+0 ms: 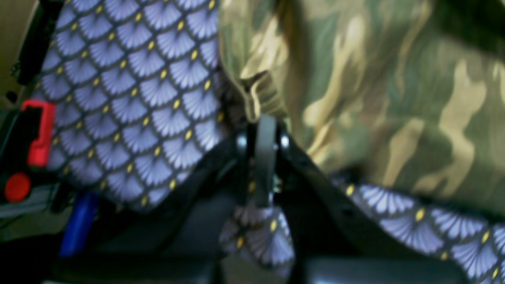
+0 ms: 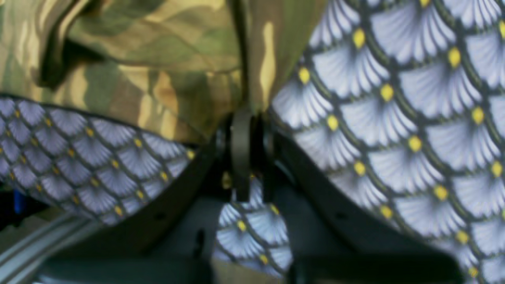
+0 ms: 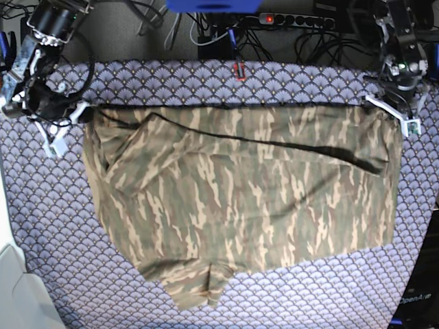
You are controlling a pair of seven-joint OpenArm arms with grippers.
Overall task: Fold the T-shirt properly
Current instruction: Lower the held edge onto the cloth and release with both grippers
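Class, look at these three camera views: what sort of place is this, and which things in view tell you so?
Probably a robotics lab workbench, not a home. A camouflage T-shirt lies on a purple patterned tablecloth, with a robot hand at each far corner: left hand, right hand. A power strip and tangled cables sit behind the table.

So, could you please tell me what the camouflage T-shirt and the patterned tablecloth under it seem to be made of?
The T-shirt looks like soft, matte woven or knit cloth, probably cotton: it creases and drapes where both claws pinch its corners. The tablecloth seems a thin printed fabric, with a crisp purple scallop pattern and faint sheen; the exact fibre cannot be told.
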